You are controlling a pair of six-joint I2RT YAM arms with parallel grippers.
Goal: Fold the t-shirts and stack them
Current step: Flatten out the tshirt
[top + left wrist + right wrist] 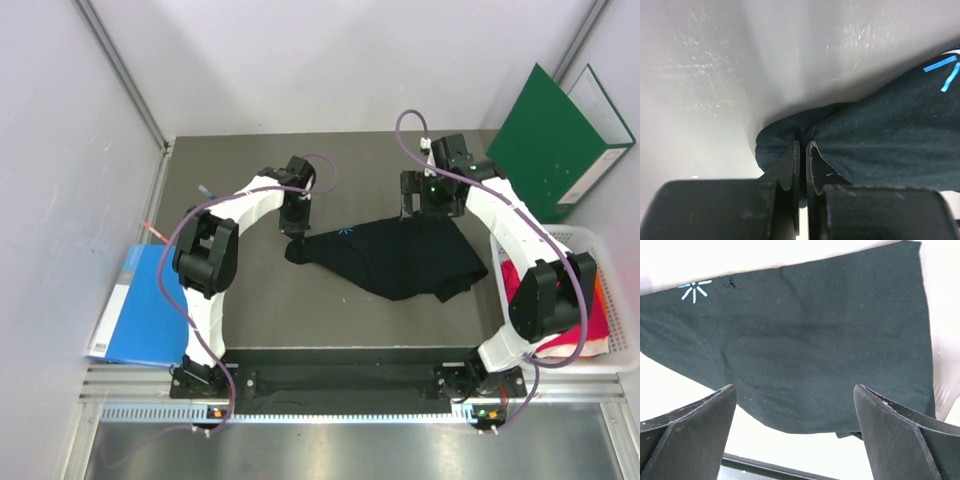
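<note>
1. Black shirt lies rumpled on the table, mid-table and a bit right of centre, between the two arms. Not folded flat; edges uneven, and a bunched corner pokes out to the left.
2. Small light-blue star mark near the shirt's far edge. It also shows in the right wrist view.
3. Left gripper is down at the shirt's left corner. Wrist view: jaws are pinched almost together with a fold of black cloth caught between the tips. The cloth bulges out on both sides of the fingers.
4. Right gripper is over the shirt's far right edge. Wrist view: jaws are spread wide with nothing between them. The black shirt lies spread below, and I cannot tell if the tips touch it.
5. White basket sits at the table's right edge, beside the right arm. A red shirt is heaped inside, partly hidden by the arm. There is a bit of orange cloth at the far side of the heap and white cloth at the near side.
6. Green folder leans in the far right corner, behind the basket.
7. Blue folder lies flat at the left, off the table's edge, beside the left arm's base.
</note>
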